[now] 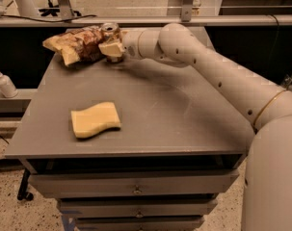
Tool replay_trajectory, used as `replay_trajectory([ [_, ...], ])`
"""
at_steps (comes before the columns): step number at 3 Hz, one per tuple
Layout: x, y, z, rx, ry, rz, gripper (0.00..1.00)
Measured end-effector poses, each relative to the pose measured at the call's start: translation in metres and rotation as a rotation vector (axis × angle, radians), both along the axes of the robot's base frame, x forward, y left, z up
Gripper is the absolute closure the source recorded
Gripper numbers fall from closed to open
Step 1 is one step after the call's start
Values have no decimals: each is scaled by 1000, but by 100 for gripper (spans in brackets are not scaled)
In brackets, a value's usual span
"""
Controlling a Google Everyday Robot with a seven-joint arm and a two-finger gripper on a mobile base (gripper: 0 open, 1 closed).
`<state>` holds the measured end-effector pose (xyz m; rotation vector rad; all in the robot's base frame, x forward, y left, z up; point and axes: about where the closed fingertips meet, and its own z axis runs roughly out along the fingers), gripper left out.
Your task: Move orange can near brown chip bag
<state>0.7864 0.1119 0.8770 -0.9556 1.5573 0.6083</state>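
The end effector (111,48) sits in the upper left of the frame, at the far end of the counter (174,114). It is opening around the orange can (110,29), with a pale pad lying across the can's side and the silver top showing just above it. The can stands upright, and its left side is touching or just beside the brown chip bag (77,43), which lies crumpled towards the far left corner. Whether the can's base rests on the counter is hard to tell.

The can looks to be already where the task wants it, so the step in hand is probably the release. To do it well, the can should be settled flat on the counter as the grip loosens, so that it neither drops nor tips. The arm (208,66) should then retreat to the right along its own line, since any drift left would push the light bag towards the edge. The yellow sponge (96,120), lower left, lies well apart from all this.
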Motion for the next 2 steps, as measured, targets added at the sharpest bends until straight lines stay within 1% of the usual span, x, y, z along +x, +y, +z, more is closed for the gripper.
replay_trajectory([
  [2, 5, 5, -3, -1, 1, -24, 12],
])
